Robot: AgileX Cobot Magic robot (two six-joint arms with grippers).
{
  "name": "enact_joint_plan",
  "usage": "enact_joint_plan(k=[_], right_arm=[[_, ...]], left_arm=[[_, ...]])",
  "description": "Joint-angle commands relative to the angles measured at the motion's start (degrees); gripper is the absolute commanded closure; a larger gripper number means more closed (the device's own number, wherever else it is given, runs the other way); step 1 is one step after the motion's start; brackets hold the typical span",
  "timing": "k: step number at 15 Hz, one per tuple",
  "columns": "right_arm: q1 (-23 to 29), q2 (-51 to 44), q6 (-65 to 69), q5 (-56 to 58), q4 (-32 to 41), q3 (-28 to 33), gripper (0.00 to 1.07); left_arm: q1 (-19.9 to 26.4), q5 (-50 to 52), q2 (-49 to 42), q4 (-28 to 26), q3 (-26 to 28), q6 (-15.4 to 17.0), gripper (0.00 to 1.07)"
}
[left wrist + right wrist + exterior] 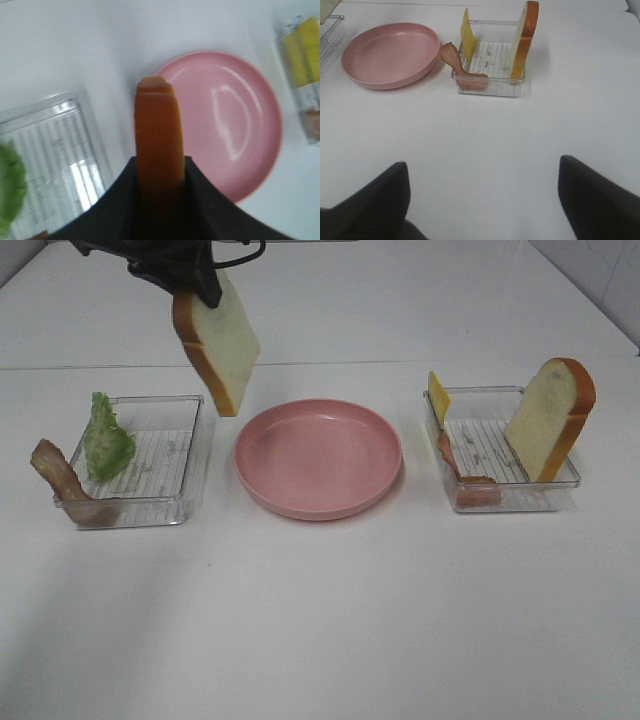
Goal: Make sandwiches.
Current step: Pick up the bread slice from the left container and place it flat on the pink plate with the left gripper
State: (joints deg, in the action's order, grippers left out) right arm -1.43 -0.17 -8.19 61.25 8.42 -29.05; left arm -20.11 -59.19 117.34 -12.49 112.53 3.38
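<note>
One slice aloft, nothing plated yet: where the placement may fail

State. Left claw (203, 288) is closed on the top end of a bread slice (222, 345). The left wrist view shows the crust edge-on between the two fingers (215, 210). The slice hangs tilted, high above the worktop (320, 620), over the gap between the left tray (196, 455) and the left rim of the pink plate (318, 455). It is not over the plate's middle. Right claw (482, 200) is spread wide with nothing in it, high over the near worktop and well apart from every item.

Waiting. A lettuce leaf (107, 440) and a bacon strip (60, 475) sit in the left tray. A cheese slice (438, 395), a second bacon strip (460, 465) and a second bread slice (552, 420) stand in the right tray (500, 502).

Risks, as judged:
1. Release here drops the slice on the plate rim or the tray wall, and it could tip onto the worktop.
2. The grip takes one end only. A quick sideways move may swing the slice or let it slip out.
3. A drop from this height, with the slice tilted, may land it on its crust. It could then bounce or come to rest leaning, a poor base for the layers.
4. A descent too close to the rim puts the low corner against the plate and shoves it right.
</note>
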Motion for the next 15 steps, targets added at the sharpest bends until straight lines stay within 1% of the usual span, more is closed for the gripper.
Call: enact_joint_plan(k=[1, 2, 3, 5, 6, 7, 8, 9, 10, 12, 13, 15], right_arm=[[-0.34, -0.8, 0.34, -0.46, 0.29, 0.11, 0.3], [-0.34, -0.8, 0.34, -0.46, 0.29, 0.11, 0.3], [-0.34, -0.8, 0.34, -0.46, 0.29, 0.11, 0.3], [-0.34, -0.8, 0.34, -0.46, 0.46, 0.11, 0.3], [-0.34, -0.8, 0.34, -0.46, 0.46, 0.11, 0.3], [-0.34, -0.8, 0.34, -0.46, 0.46, 0.11, 0.3], [-0.34, -0.8, 0.34, -0.46, 0.46, 0.11, 0.3], [-0.34, -0.8, 0.34, -0.46, 0.46, 0.11, 0.3], [-0.34, -0.8, 0.34, -0.46, 0.46, 0.11, 0.3], [-0.34, -0.8, 0.34, -0.46, 0.46, 0.11, 0.3], [-0.34, -0.8, 0.34, -0.46, 0.46, 0.11, 0.3], [-0.34, -0.8, 0.34, -0.46, 0.52, 0.11, 0.3]], left_arm=[[2.06, 2.69, 1.66, -10.71, 0.34, -6.13, 1.07], [3.72, 2.81, 4.41, -20.8, 0.34, -11.29, 1.07], [4.13, 2.69, 5.44, -23.89, 0.34, -13.41, 1.07], [4.35, 2.64, 9.45, -33.63, 0.34, -21.26, 1.07], [4.35, 2.69, 11.46, -38.22, 0.34, -24.58, 1.07], [4.35, 2.86, 13.41, -42.51, 0.52, -26.99, 1.07], [4.35, 3.15, 15.58, -46.41, 0.63, -28.65, 1.07], [4.35, 3.72, 17.48, -48.7, 0.63, -29.28, 1.07], [4.35, 4.24, 18.79, -49.79, 0.63, -29.45, 1.07], [4.35, 4.3, 21.6, -50.19, 0.63, -29.34, 1.07], [4.35, 4.18, 22.63, -50.19, 0.63, -28.48, 1.07], [4.35, 4.41, 23.89, -50.02, 0.63, -25.55, 1.07]])
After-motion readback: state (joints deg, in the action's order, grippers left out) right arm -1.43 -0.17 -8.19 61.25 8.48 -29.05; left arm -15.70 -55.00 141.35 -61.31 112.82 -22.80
